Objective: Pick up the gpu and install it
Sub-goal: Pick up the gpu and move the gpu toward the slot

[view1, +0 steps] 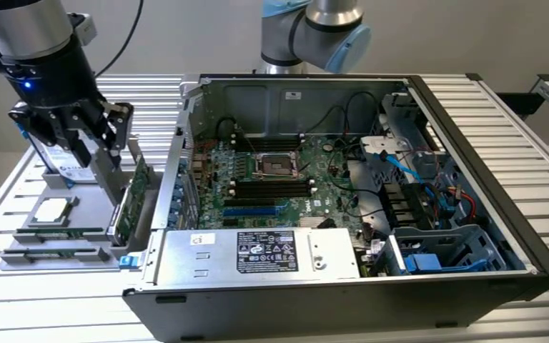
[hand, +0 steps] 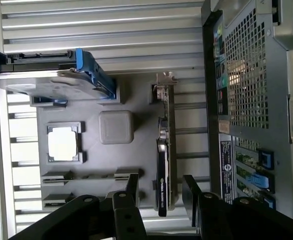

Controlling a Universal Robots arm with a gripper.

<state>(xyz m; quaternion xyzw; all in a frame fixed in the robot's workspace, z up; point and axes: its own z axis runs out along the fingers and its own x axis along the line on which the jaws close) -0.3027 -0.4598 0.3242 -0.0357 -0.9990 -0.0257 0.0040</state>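
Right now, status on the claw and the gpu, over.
Claw open, poised over the gpu, no grip. Gpu upright on edge in the grey tray, not installed. Hard drive stands in the same tray, apart from the card.

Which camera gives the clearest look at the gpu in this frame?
The wrist view: the gpu runs edge-on along its full length in the grey tray, silver bracket included, lined up between the fingers of the open claw. The exterior view gives a green strip of it beside the computer case, below the claw.
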